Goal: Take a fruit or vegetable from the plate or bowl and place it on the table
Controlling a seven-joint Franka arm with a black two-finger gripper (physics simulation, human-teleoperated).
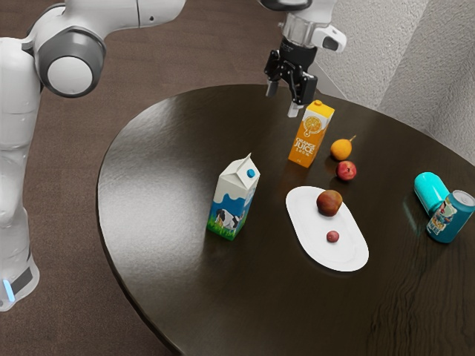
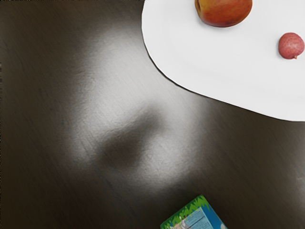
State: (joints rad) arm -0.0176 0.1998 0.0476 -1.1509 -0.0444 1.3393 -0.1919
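Dark surface (image 1: 163, 178) holds white plate (image 1: 339, 255). Near plate: milk carton (image 1: 233, 199), juice carton (image 1: 310, 137), orange fruit (image 1: 341, 150), red fruit (image 1: 346, 171). Farther from plate: cyan cylinder (image 1: 430, 192), teal can (image 1: 449, 219).

The gripper (image 1: 283, 99) at upper centre was black with pale tips, the arm (image 1: 122, 16) white and grey. The table (image 1: 163, 200) was dark brown, finely grained. Right of centre, the plate (image 1: 350, 255) was plain white, the big fruit (image 1: 329, 202) red-brown blending to orange, the small fruit (image 1: 332, 236) pinkish red. The milk (image 1: 234, 196) at centre was white and blue, with green grass, a black-and-white cow and a blue cap. Upper right of centre, the juice (image 1: 311, 134) was orange and white, with white lettering. At far right, the cylinder (image 1: 431, 192) was plain turquoise, the can (image 1: 450, 217) teal with a multicoloured print.
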